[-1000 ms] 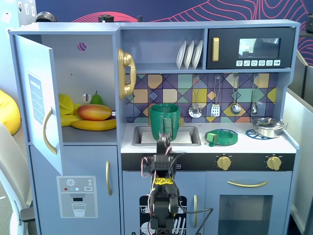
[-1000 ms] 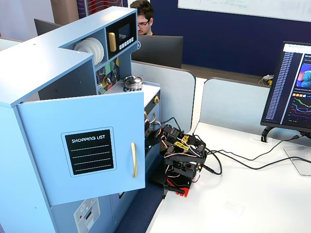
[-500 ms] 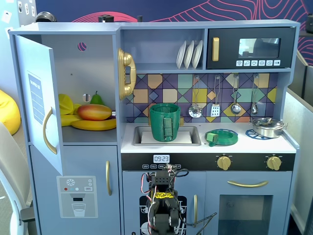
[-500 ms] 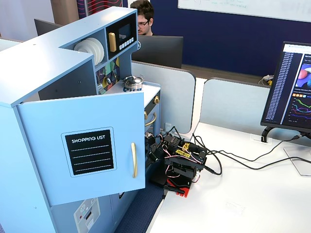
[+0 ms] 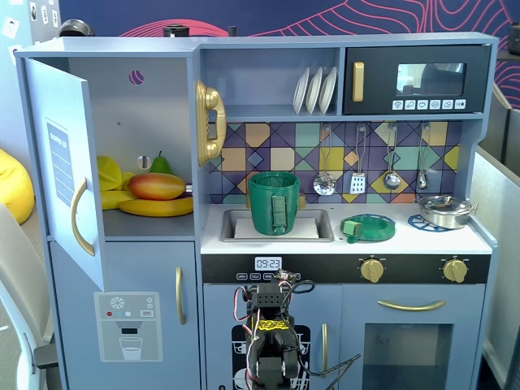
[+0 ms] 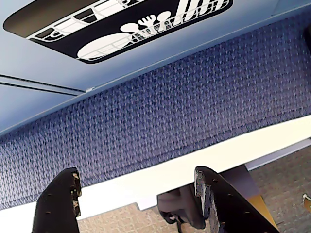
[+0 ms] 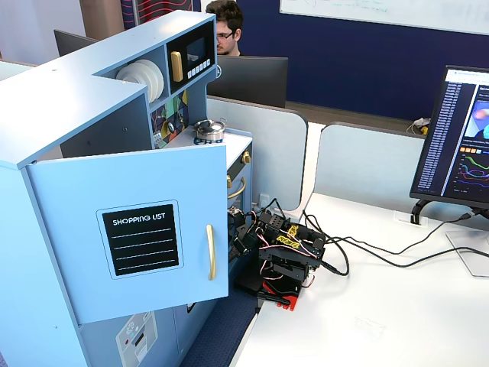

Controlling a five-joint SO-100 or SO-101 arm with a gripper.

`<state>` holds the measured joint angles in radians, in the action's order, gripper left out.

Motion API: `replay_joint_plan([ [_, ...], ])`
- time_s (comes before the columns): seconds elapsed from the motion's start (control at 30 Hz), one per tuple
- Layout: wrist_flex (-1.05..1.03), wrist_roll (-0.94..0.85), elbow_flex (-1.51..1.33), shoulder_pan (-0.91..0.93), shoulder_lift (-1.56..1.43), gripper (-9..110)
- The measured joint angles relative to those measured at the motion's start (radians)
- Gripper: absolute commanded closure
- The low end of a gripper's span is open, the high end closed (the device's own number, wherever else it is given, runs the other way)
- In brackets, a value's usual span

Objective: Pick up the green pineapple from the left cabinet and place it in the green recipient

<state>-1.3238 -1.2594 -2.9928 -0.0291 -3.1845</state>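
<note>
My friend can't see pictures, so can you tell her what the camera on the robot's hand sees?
The wrist view shows the gripper open and empty, its two black fingers spread wide at the bottom of the picture. Beyond them are blue-purple carpet and the pale blue toy-kitchen front with a dishwasher picture at the top.

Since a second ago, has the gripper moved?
Yes. In a fixed view the gripper has dropped from in front of the green recipient to below the counter edge, folded low.

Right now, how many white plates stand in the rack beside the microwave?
3: the white plates stand upright side by side on the shelf left of the microwave, above the backsplash. More may hide behind them.
</note>
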Motion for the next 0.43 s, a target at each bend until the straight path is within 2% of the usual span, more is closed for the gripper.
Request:
replay_joint_plan([
  [0.43, 0.000, 0.000, 0.000, 0.000, 0.000, 82],
])
